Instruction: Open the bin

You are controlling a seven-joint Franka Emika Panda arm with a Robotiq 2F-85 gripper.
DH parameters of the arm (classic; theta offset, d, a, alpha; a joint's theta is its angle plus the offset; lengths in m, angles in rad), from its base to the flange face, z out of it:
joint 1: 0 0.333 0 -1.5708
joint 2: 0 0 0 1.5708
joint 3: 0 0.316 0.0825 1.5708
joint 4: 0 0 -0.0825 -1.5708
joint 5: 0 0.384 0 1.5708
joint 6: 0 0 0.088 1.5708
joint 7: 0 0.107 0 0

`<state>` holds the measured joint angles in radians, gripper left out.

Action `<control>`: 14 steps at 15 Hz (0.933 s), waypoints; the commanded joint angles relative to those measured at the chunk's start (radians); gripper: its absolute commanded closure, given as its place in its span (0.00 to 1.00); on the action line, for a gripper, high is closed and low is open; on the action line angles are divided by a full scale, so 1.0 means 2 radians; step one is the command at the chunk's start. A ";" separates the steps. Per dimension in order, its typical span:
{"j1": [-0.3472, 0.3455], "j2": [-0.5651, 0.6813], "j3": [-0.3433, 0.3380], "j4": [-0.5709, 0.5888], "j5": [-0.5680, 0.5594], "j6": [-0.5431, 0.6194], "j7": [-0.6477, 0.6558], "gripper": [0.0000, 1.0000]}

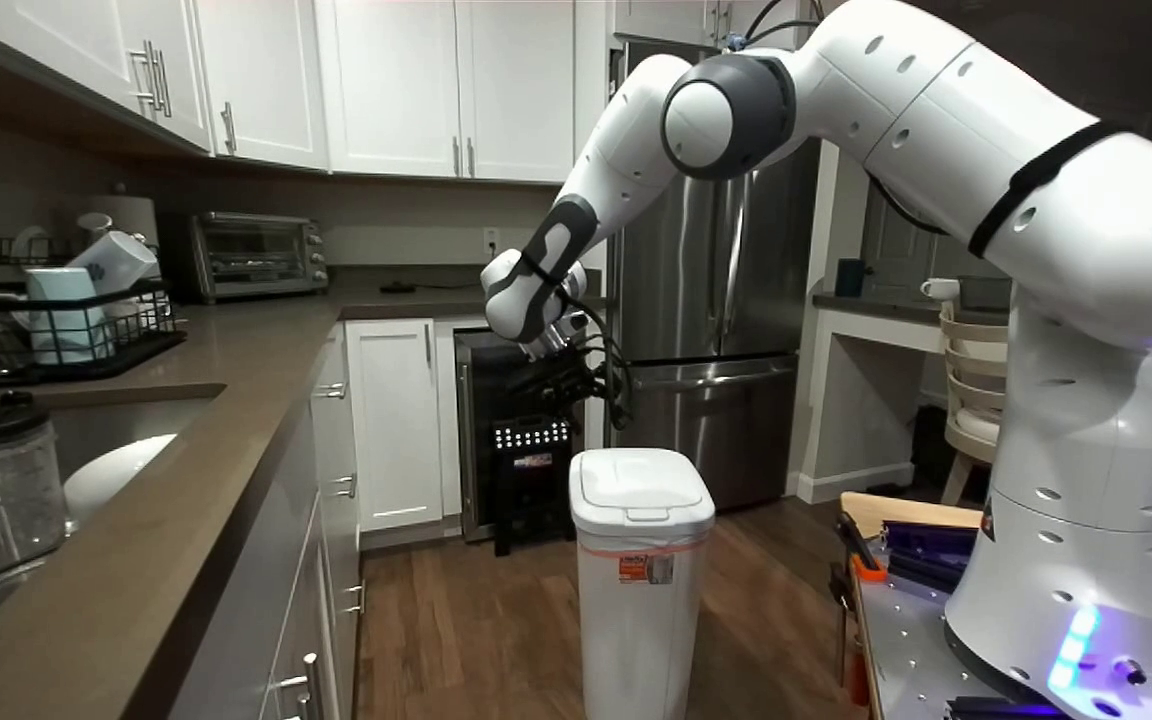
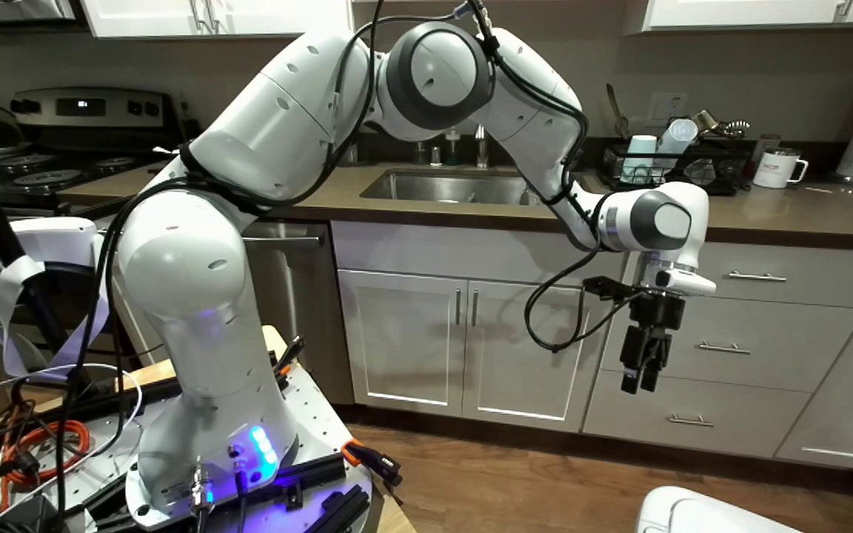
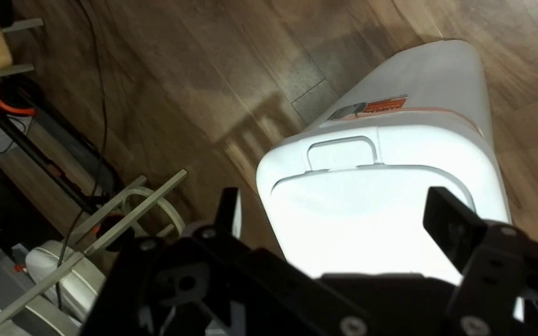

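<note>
— Bin [image 1: 641, 612], tall, tapering, white plastic. Where do we enter it?

— Upright on the brown wood-plank floor [image 1: 456, 640]. We find it nearly whole in an exterior view; a corner of its rounded white plastic lid [image 2: 693, 512] shows low in an exterior view.

— Condition of that lid?

— Down flat, with a moulded white tab [image 3: 341, 156] at the front. Below it we note one small red-orange and grey label [image 1: 646, 569].

— Gripper [image 2: 640, 379], black, two-fingered: how do we list it?

— Pointing down, apart from the lid. The wrist view gives us black fingers [image 3: 451, 228] spread wide, the bin beyond them.

— Arm [image 2: 208, 237], jointed, white and grey: its mount?

— One pale metal-topped table [image 2: 319, 400]; we add a blue light [image 2: 263, 444] glowing at the base.

— Surroundings, as we count them?

— One black-fronted cooler [image 1: 482, 400], with a black, white-dotted step stool [image 1: 533, 436] in front. One brushed-steel refrigerator [image 1: 706, 420]. One run of white panelled cabinets [image 1: 396, 100], steel-handled. One brown countertop [image 1: 271, 355], bearing a silver, glass-fronted toaster oven [image 1: 256, 250] and a black wire dish rack [image 1: 126, 362] with pale blue cups [image 1: 61, 285]. One double stainless-steel sink [image 2: 426, 186]. One white desk [image 1: 886, 332], a pale wooden chair [image 1: 978, 425] near it.
</note>
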<state>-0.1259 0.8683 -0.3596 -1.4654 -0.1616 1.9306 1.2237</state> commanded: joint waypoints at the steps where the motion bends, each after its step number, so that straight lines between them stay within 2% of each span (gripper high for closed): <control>1: -0.010 0.002 0.018 0.004 0.000 -0.011 -0.032 0.00; 5: -0.037 0.010 0.043 0.010 0.008 -0.001 -0.149 0.00; 7: -0.051 0.005 0.037 0.010 0.006 -0.004 -0.199 0.00; 10: -0.096 -0.010 0.038 0.009 0.008 0.002 -0.307 0.00; 12: -0.121 -0.010 0.036 0.016 0.031 0.000 -0.370 0.00; 13: -0.131 -0.006 0.033 0.024 0.044 -0.013 -0.380 0.00; 14: -0.105 0.004 0.016 0.024 0.030 -0.002 -0.345 0.00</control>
<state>-0.3528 0.8668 -0.3038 -1.4254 -0.1208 1.9298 0.5444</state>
